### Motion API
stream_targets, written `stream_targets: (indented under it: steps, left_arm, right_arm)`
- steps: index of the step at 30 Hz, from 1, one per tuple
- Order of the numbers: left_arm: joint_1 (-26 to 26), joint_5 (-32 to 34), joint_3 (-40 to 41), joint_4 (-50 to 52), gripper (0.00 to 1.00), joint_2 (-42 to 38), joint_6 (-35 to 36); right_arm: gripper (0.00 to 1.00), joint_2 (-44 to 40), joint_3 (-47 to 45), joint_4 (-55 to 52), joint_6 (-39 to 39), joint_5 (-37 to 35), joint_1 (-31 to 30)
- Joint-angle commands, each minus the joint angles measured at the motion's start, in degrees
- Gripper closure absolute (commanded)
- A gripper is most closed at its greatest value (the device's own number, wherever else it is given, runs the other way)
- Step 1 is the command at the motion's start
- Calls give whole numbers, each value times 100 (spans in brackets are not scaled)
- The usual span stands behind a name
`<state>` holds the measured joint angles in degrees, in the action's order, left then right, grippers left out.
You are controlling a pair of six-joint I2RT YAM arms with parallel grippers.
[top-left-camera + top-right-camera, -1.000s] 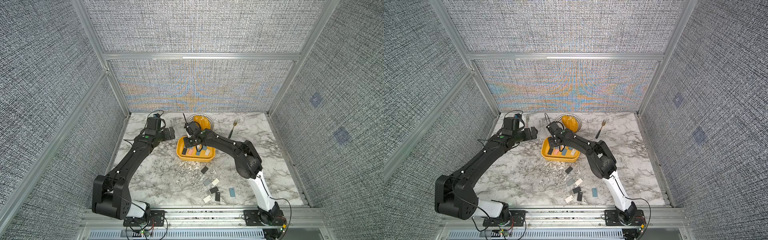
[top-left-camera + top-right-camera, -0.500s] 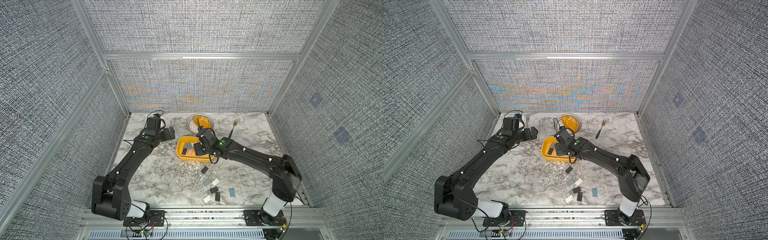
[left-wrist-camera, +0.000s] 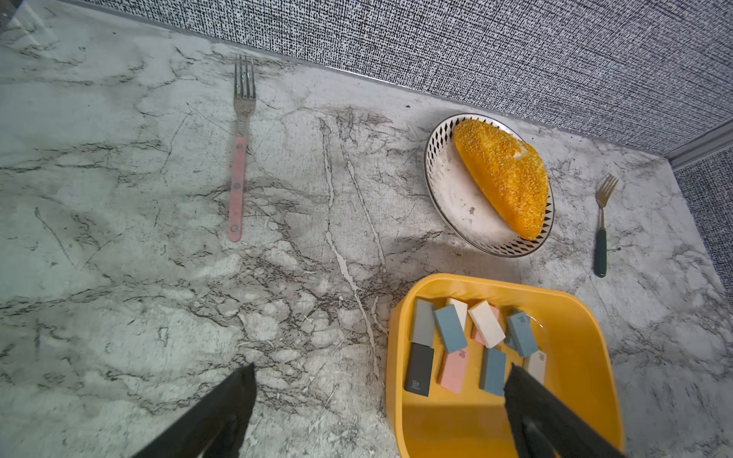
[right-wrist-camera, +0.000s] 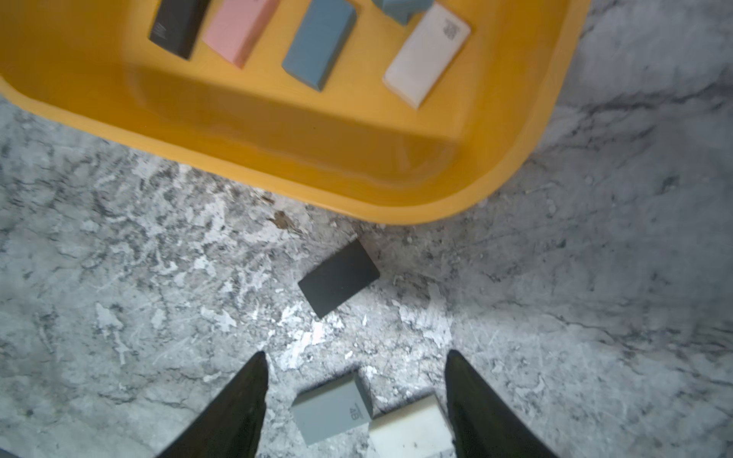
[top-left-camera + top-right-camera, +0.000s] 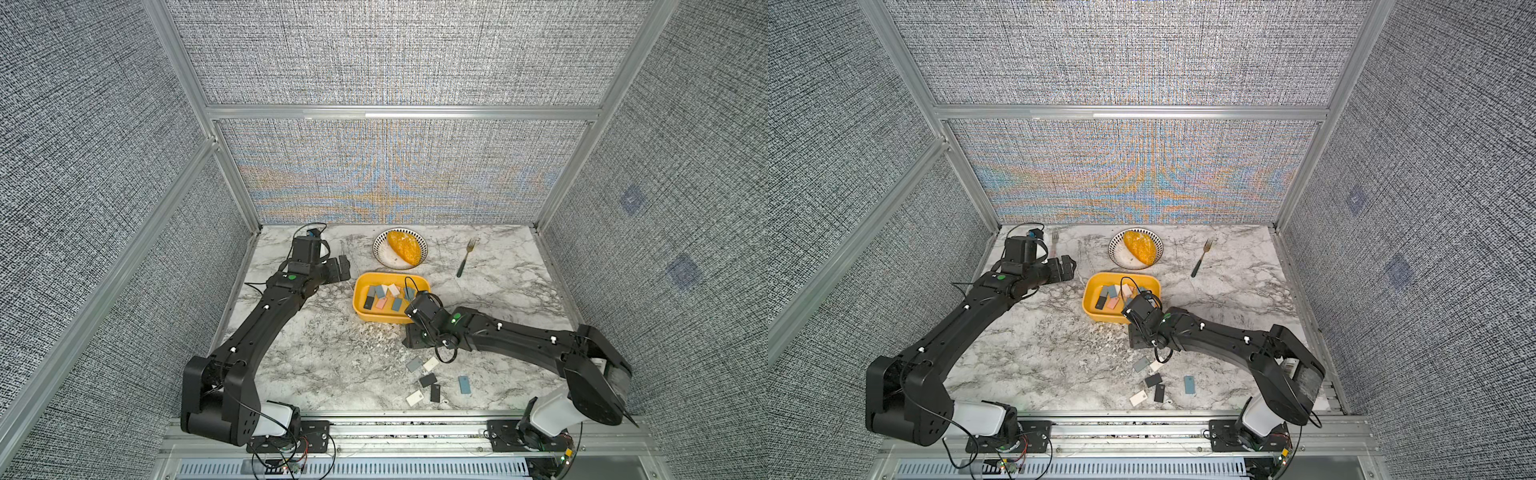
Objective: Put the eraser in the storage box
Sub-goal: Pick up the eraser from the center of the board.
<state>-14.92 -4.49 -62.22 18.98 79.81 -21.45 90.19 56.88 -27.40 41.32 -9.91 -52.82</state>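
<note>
- In both top views we see the yellow storage box [image 5: 382,319] in the middle of the worktop [image 5: 316,357], just in front of the plate [image 5: 386,258] that carries the bread [image 5: 402,247].
- A green-handled fork [image 5: 464,259] lies well off to the plate's right.
- Several erasers [image 5: 380,304] lie inside the box. More lie loose near the front edge, among them a grey eraser [image 5: 414,364] and a white eraser [image 5: 431,364] side by side.
- The right end effector [image 5: 412,341] hangs over the worktop just in front of the box's near wall. The left end effector [image 5: 338,268] hovers to the box's left, apart from it.
- In a top view we also find a pink-handled fork [image 5: 1054,240] by the back wall, behind the left arm.
- From the left wrist, the fingers stand wide apart with nothing between them. One fingertip overlaps the box in the picture — whether it touches the box we cannot tell.
- From the right wrist, the fingers are apart and clamped on nothing.
- The grey and white erasers rest on the worktop between the tips, touching each other.
- A black eraser [image 4: 339,279] lies flat beyond them — near the box's outer wall, yet clear of it.
</note>
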Motion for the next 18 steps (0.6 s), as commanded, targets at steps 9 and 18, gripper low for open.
stream_targets:
  steps: [9,18]
  left_arm:
    - [6,-34,25,-167,0,-74,-35]
    - [4,-19,34,-167,0,-84,-19]
  right_arm:
    - [29,606,-2,694,4,547,17]
    - [29,937,97,837,-106,631,80]
